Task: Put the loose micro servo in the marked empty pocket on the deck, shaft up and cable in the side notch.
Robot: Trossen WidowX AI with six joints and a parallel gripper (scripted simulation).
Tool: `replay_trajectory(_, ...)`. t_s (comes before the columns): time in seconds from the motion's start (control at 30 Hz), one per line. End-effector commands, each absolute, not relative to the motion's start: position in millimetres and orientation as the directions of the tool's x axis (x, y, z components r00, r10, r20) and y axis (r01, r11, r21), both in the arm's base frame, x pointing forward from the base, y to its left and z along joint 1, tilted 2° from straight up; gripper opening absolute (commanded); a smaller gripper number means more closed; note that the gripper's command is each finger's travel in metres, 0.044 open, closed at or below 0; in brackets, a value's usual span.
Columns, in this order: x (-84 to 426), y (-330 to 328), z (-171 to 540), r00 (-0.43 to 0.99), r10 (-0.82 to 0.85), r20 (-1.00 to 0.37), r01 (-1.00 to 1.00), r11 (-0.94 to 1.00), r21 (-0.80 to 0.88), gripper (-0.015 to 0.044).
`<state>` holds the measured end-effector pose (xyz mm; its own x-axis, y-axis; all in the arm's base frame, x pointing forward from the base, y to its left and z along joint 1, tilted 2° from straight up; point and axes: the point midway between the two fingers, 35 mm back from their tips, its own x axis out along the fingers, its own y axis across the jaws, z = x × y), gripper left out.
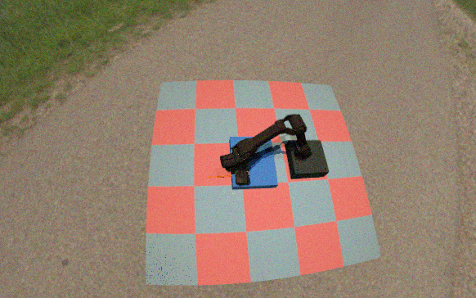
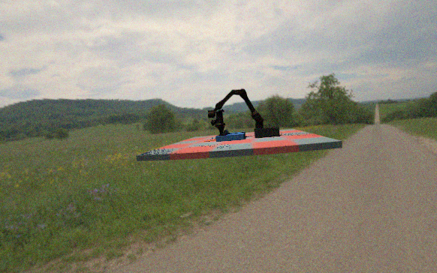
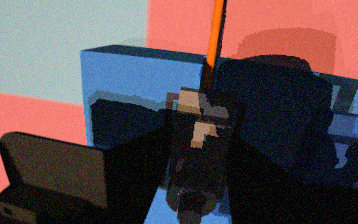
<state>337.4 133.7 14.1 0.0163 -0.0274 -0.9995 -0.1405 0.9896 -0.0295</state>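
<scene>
I have the gripper (image 3: pixel 197 165) clenched on the micro servo (image 3: pixel 199 131), which sits between the two dark fingers in the wrist view, its body running along them with the round output shaft (image 3: pixel 192 212) at the end nearest the camera. I read that hold as a way to keep the ears free of the fingers for seating. The orange cable (image 3: pixel 215 35) runs straight away ahead of the tool, out over the far edge of the blue deck (image 3: pixel 125 72), so I judge it has yet to drop into the side notch. Directly beneath and beyond the servo I see dark recessed shapes in the deck; which one is the marked pocket I cannot tell.

From above, the tool (image 1: pixel 241 177) hangs over the deck's near-left corner, with the arm's base block (image 1: pixel 307 159) just beyond the deck's right edge. The deck rests on a red-and-grey chequered platform (image 1: pixel 262 241), set between a gravel track (image 2: pixel 338 210) and grass (image 2: pixel 75 195) under an overcast sky.
</scene>
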Motion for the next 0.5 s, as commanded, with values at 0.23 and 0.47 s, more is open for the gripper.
replay_trajectory(0.23, 337, 134, 17, 0.017, -0.027, -0.999, -0.145, 0.989, -0.029, 0.0187)
replay_trajectory(0.47, 332, 132, 49, 0.017, -0.027, -0.999, -0.145, 0.989, -0.029, 0.0187)
